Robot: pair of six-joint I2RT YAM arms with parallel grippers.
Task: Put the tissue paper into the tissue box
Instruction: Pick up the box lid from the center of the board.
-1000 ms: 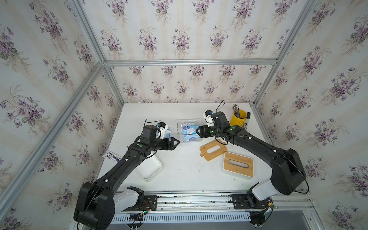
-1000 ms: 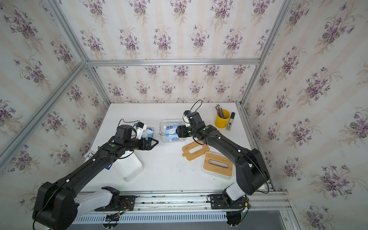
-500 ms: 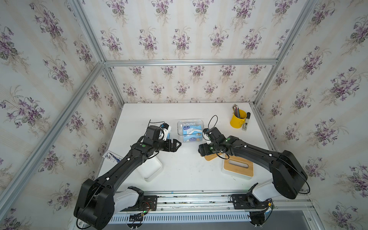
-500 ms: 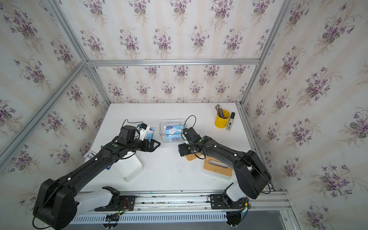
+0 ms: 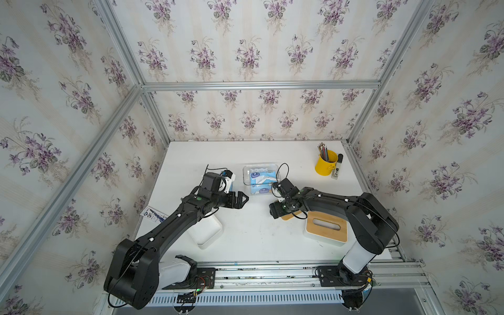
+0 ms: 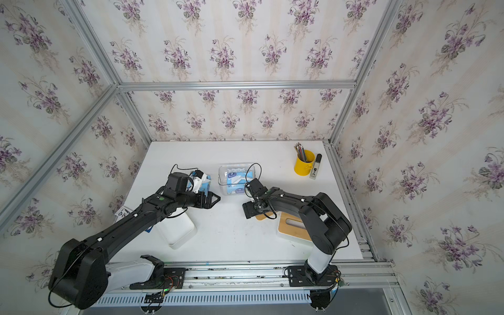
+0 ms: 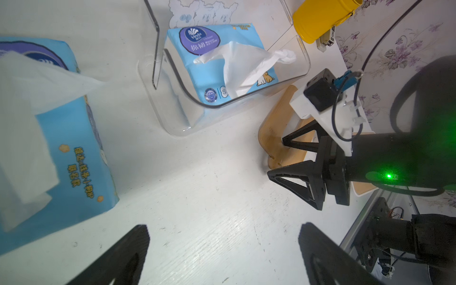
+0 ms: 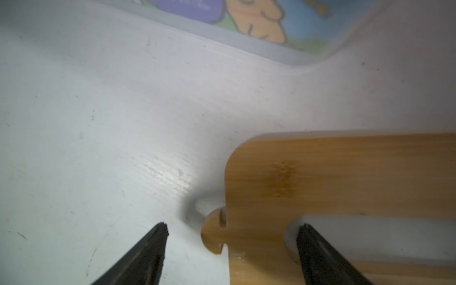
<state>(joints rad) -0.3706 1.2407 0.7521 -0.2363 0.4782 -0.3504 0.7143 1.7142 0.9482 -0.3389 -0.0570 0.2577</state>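
The pack (image 5: 260, 181) lies inside the clear box (image 5: 246, 178) near the middle of the table (image 5: 245, 242). Its long axis runs from left to right across the table, with the logo at the far left corner. One sheet (image 7: 246, 64) sticks out of its slit, and the twisted tip points toward the yellow cup (image 5: 324, 165).

A second pack (image 7: 74, 153) lies on the table just left of the box, beside the left wrist, with a sheet also sticking out.

The left gripper (image 5: 243, 200) hovers over bare table by the box's near left corner, its jaws wide apart and holding nothing.

The right gripper (image 8: 232, 229) is low at the wooden lid (image 8: 345, 172), which lies flat just in front of the box. Its jaws are apart and straddle the lid's end. One finger (image 8: 145, 256) is over the table outside the edge and the other (image 8: 320, 259) is in the slot, with nothing clamped.
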